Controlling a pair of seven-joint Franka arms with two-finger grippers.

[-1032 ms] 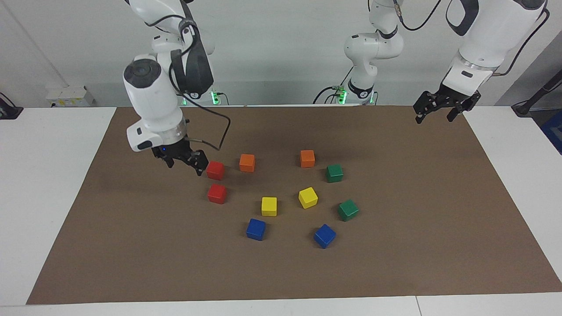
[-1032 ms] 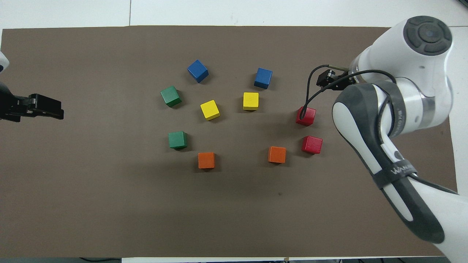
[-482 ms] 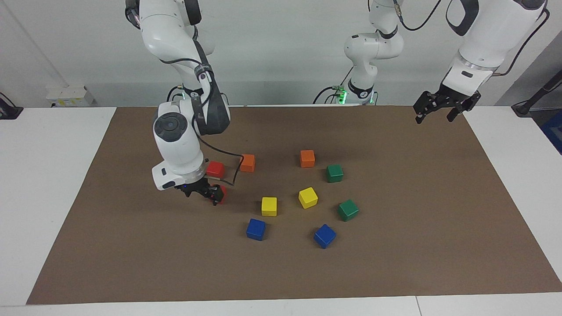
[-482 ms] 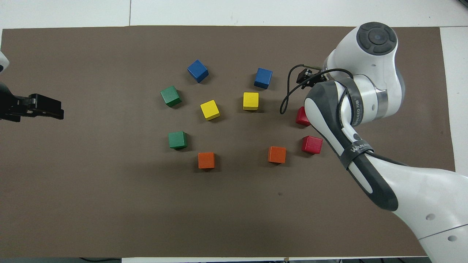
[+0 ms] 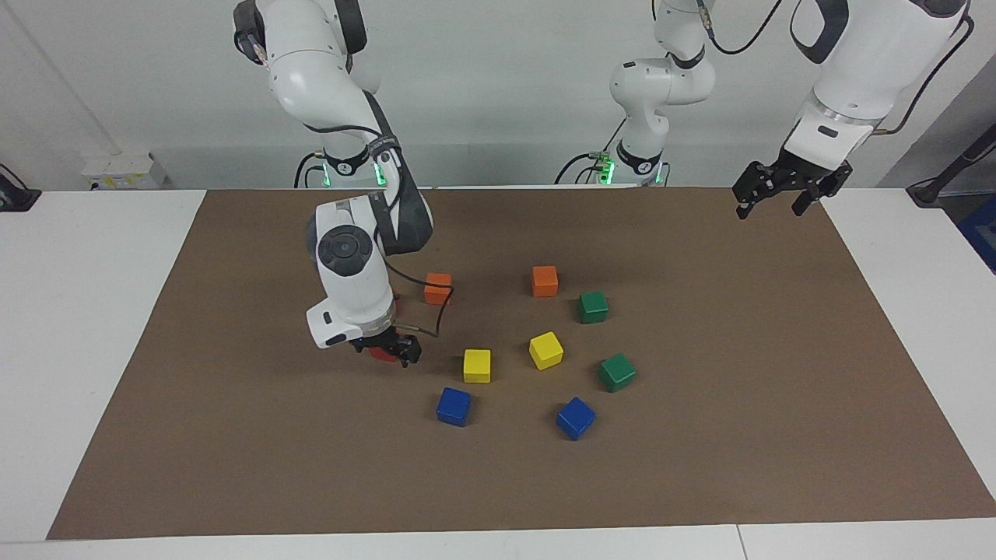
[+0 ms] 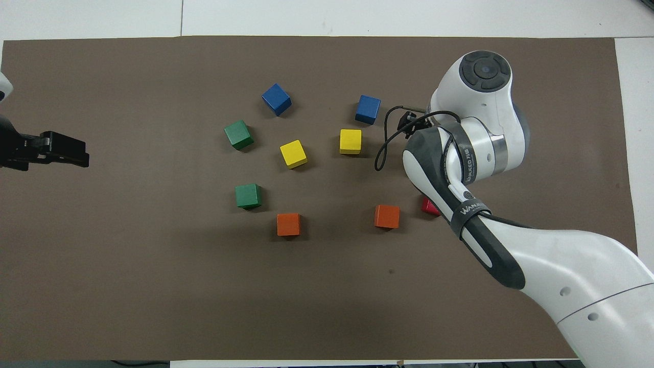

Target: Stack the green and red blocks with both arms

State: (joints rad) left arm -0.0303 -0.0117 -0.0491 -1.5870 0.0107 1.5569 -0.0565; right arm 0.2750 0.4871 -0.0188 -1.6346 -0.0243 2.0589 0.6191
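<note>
Right gripper (image 5: 387, 348): low over the red block farther from the robots (image 5: 381, 355), toward the right arm's end of the mat; fingers spread, not closed on the block (contact w/ the block can't be judged).
Right arm (image 6: 462, 153): reaches in over the mat; in the overhead view it covers that red block fully.
Other red block (image 6: 428, 206): nearer the robots, on the mat beside an orange block (image 6: 387, 216); mostly hidden by the arm in both views (only a corner shows).
Left gripper (image 5: 787, 189): up in the air over the mat edge at the left arm's end, fingers open, holding nothing; arm waits.
Green blocks: two, both on the mat toward the left arm's end, apart from each other; one (image 5: 593, 306) nearer the robots beside the second orange block (image 5: 545, 281), the other (image 5: 617, 372) farther out, near a blue block (image 5: 575, 418).
Middle of mat (image 5: 739, 373): two yellow blocks (image 5: 477, 365), w/ a second blue (image 5: 454, 406) just past them.
Stacking: none yet; every block seen sits singly on the mat.
</note>
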